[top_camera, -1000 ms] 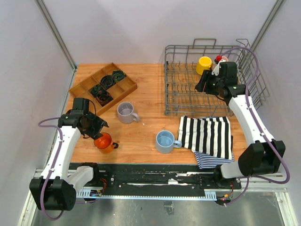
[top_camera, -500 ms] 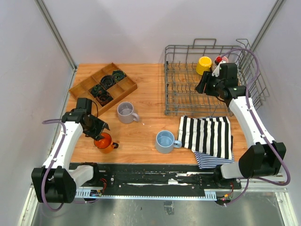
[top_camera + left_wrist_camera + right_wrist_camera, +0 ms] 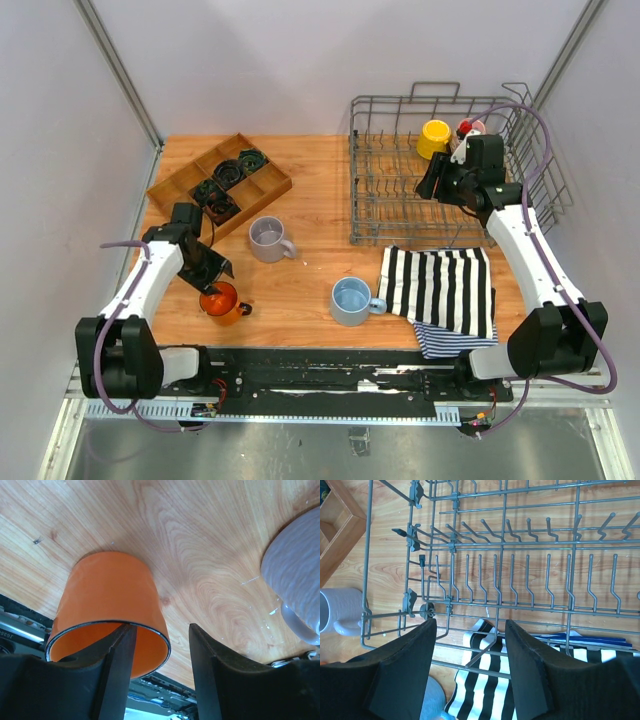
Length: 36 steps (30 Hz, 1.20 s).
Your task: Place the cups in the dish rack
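An orange cup (image 3: 222, 302) stands near the table's front left. My left gripper (image 3: 212, 284) is open over it. In the left wrist view one finger is inside the orange cup (image 3: 107, 590) and the other outside, with the rim wall between them and a gap on the outer side; the left gripper (image 3: 160, 680) holds nothing. A grey cup (image 3: 268, 238) and a light blue cup (image 3: 350, 300) stand on the table. A yellow cup (image 3: 434, 137) sits in the dish rack (image 3: 400, 200). My right gripper (image 3: 430, 183) hangs open and empty over the dish rack (image 3: 520, 545).
A compartmented wooden tray (image 3: 265, 188) with dark rings sits at the back left. A black-and-white striped cloth (image 3: 445, 290) lies in front of the rack, partly under its edge (image 3: 485, 680). The grey cup (image 3: 295, 575) stands just right of the left fingers.
My left gripper has come down and forward onto the orange cup's rim, and its jaws have narrowed a little. The right arm has not moved.
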### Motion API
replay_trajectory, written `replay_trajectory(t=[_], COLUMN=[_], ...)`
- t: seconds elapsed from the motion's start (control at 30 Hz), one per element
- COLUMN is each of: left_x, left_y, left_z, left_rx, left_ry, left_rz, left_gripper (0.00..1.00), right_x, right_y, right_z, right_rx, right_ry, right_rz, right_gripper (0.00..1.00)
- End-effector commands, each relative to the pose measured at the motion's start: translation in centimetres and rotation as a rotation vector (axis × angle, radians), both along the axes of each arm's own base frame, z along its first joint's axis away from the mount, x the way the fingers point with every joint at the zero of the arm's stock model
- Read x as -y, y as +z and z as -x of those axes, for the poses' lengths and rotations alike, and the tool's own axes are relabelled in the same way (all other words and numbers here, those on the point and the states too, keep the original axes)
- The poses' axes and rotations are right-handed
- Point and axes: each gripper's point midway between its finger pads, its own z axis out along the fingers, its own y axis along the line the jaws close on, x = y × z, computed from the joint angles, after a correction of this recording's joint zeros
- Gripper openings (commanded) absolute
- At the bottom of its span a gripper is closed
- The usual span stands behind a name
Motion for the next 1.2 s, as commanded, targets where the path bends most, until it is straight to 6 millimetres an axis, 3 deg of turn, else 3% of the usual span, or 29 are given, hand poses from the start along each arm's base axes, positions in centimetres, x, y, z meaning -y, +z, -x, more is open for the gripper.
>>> replay_trajectory(t=[0.0, 0.1, 0.27, 0.47, 0.5, 0.53, 0.67, 0.8, 1.03, 1.17], left_x=[-0.7, -0.8, -0.7, -0.1, 0.1, 0.3, 1.4, 2.5, 5.0, 5.4], left_y=[0.3, -0.2, -0.9, -1.4, -1.5, -1.5, -1.0, 1.9, 10.4, 13.3], left_z=[-1.4, -1.2, -0.7, -0.9, -1.0, -1.1, -1.9, -4.3, -9.7, -10.8], left_rx=[0.022, 0.002, -0.021, -0.026, -0.024, -0.021, 0.015, 0.142, 0.449, 0.523], left_ry=[-0.024, -0.039, -0.052, -0.065, -0.070, -0.076, -0.105, -0.123, -0.167, -0.191], left_rz=[-0.035, -0.041, -0.034, -0.003, 0.008, 0.020, 0.078, 0.137, 0.270, 0.294], left_gripper=[0.50, 0.49, 0.38, 0.15, 0.04, 0.01, 0.00, 0.01, 0.00, 0.01], right_x=[0.4, 0.5, 0.6, 0.7, 0.7, 0.7, 0.6, -0.1, -0.6, -1.1], right_y=[0.8, 1.0, 1.3, 1.3, 1.4, 1.3, 1.5, 1.8, 2.1, 2.1], right_z=[0.0, -0.1, -0.2, -0.3, -0.3, -0.3, -0.3, -0.3, -0.5, -0.6], right_rx=[0.038, 0.041, 0.047, 0.049, 0.050, 0.048, 0.052, 0.049, 0.035, 0.026], right_ry=[-0.009, -0.012, -0.015, -0.017, -0.016, -0.017, -0.009, 0.022, 0.044, 0.058], right_rz=[0.014, 0.013, 0.011, 0.012, 0.011, 0.011, 0.007, -0.016, -0.030, -0.048], right_gripper=[0.58, 0.58, 0.58, 0.58, 0.58, 0.58, 0.58, 0.58, 0.58, 0.58])
